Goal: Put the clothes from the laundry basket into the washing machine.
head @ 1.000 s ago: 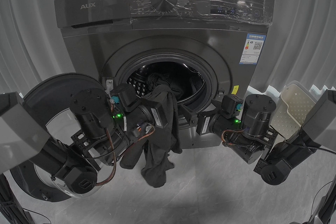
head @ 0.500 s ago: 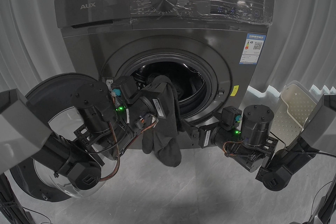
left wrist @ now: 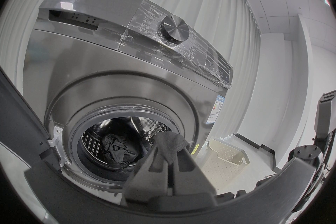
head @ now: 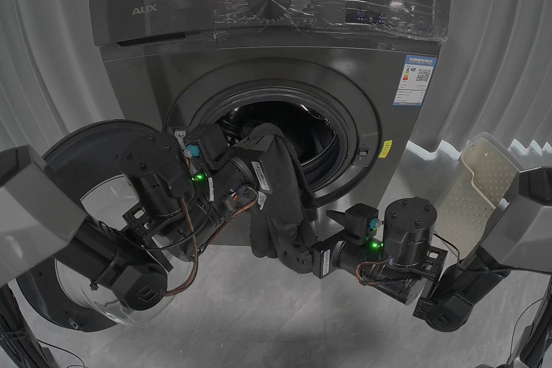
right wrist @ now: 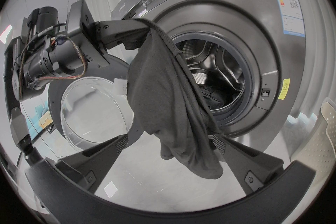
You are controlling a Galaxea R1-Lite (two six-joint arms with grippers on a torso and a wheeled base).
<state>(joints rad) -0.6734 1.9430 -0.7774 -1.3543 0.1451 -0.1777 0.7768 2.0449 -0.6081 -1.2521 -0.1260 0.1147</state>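
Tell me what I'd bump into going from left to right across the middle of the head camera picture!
open washer door → dark garment hanging at the drum opening → yellow sticker → laundry basket

You have the washing machine [head: 270,58] straight ahead, its door [head: 86,156] swung open to the left and the laundry basket [head: 480,185] just beside it on the right. Clothes [left wrist: 117,151] lie inside the drum [head: 313,127]. In front of the opening a garment [head: 284,196] hangs from your left gripper [left wrist: 170,160]. Its lower end hangs between the fingers of your right gripper [right wrist: 169,140], below.
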